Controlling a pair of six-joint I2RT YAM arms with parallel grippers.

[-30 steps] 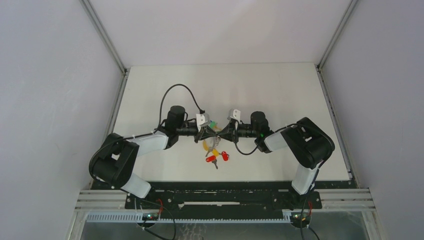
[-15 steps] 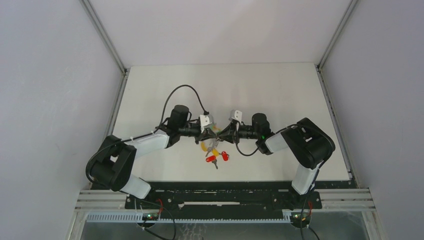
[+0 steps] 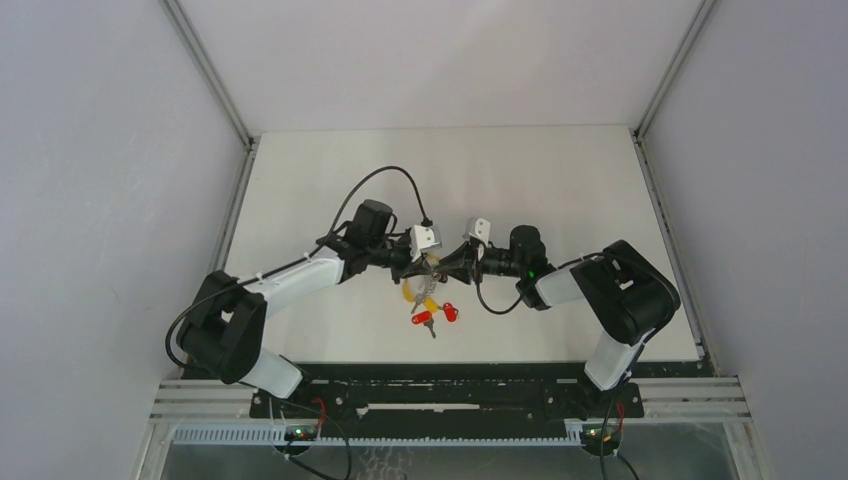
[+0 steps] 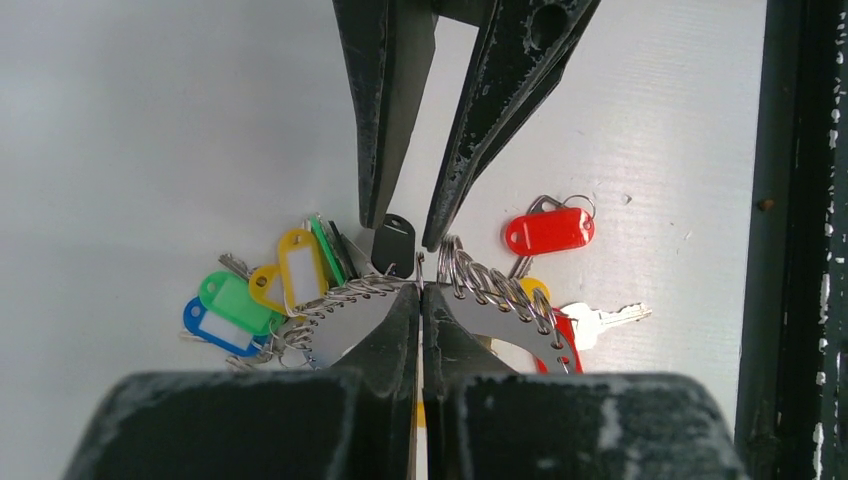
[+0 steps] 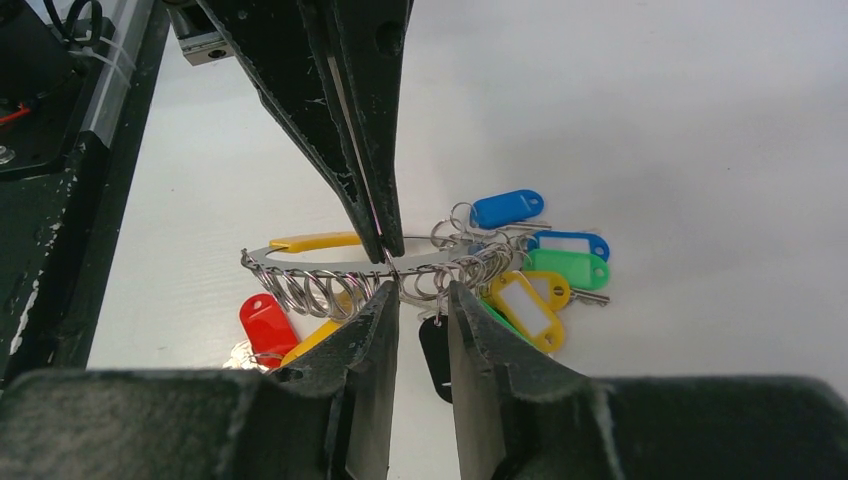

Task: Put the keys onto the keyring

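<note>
Both arms have edged rightward over the bench (image 3: 560, 180), left claw (image 4: 420, 300) pinched tight on the keyring (image 5: 300, 262) mid-bench, right claw (image 5: 420, 300) narrowly parted astride it: a regrip, I'd say, not progress, as the red-tagged keys (image 4: 548, 230) lie loose just beside it.

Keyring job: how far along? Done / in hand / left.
Done: green, blue and yellow tags hang on the keyring. In hand: left gripper is shut on the keyring; right gripper has its fingers apart at the keyring. Left: one red-tagged key lies apart, not yet threaded; second red tag under the ring, can't tell.
</note>
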